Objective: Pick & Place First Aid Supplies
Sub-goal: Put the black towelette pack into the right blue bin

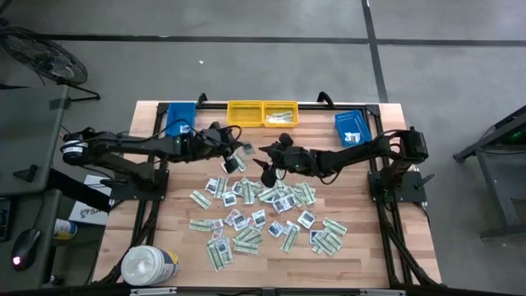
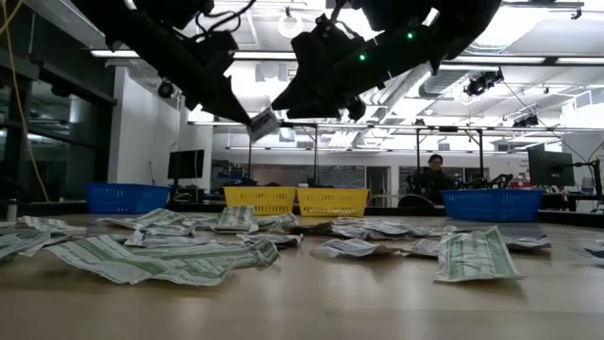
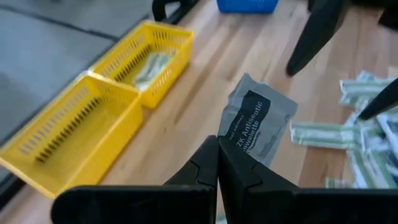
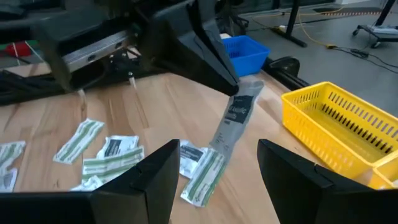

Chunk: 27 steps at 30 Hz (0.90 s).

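Observation:
Many small flat first aid packets (image 1: 263, 218), pale green strips and squarish white ones, lie scattered on the wooden table (image 1: 362, 247). My left gripper (image 3: 217, 163) is above the table's far middle, shut on one white packet (image 3: 258, 121) with a dark label. That packet also shows in the low view (image 2: 264, 123), well above the pile. My right gripper (image 4: 214, 180) stands open just to its right, facing the held packet (image 4: 236, 121), with nothing between its fingers. My left gripper pinches the white packet by its near edge (image 3: 239, 148) between its two shut fingers. The fingers slant downward from the table's left. The packet juts out past the fingertips, tilted, and hangs clear of the table (image 4: 239, 112).
Two yellow bins (image 1: 244, 113) (image 1: 280, 113) stand side by side at the far edge, the right one holding green strips. Blue bins sit at the far left (image 1: 180, 117) and far right (image 1: 352, 127). A big white tub (image 1: 150, 265) stands at the near left corner.

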### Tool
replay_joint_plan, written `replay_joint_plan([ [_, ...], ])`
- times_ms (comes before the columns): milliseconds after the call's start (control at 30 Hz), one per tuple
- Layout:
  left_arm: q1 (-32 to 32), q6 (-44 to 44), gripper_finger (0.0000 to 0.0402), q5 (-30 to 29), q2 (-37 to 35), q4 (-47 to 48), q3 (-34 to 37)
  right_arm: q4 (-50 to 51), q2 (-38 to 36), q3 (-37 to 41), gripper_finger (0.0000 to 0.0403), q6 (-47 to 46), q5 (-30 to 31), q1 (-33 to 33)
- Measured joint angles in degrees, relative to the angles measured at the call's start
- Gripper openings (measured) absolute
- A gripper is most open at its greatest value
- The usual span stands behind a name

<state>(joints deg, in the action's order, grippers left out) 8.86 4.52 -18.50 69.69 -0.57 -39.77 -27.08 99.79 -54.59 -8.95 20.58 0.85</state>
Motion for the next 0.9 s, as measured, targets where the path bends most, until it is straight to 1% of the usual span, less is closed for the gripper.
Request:
replay_joint_plan([
  [167,-1.16,-1.8,0.0,-0.62,0.0,-4.5,-0.02,-0.36,0.0,0.0,0.0208,-0.04,0.0,1.13],
  [300,-1.12,-1.75,0.0,-0.11,0.0,-5.82,-0.02,-1.5,0.0,0.0,0.0207,0.18,-0.51,1.85],
  [400,-1.12,-1.75,0.0,-0.05,0.0,-5.87,-0.02,-1.54,0.0,0.0,0.0197,0.32,-0.93,2.16],
  [467,-1.12,-1.75,0.0,-0.04,0.0,-5.89,-0.02,-1.54,0.0,0.0,0.0179,0.38,-1.7,2.45],
  [533,-1.12,-1.75,0.0,0.26,0.0,-5.85,-0.02,-1.52,0.0,0.0,0.0153,0.38,-2.68,2.71],
  [800,-1.09,-1.73,0.0,1.0,0.0,-5.85,-0.02,-1.52,0.0,0.0,0.0015,1.91,-3.02,2.94],
  [833,-1.09,-1.73,0.0,1.0,0.0,-5.85,-0.02,-1.52,0.0,0.0,0.0008,1.91,-3.02,2.94],
  [900,-1.08,-1.73,0.0001,1.0,0.0,-5.85,-0.02,-1.52,0.0,0.0,0.001,1.68,-3.01,2.94],
])
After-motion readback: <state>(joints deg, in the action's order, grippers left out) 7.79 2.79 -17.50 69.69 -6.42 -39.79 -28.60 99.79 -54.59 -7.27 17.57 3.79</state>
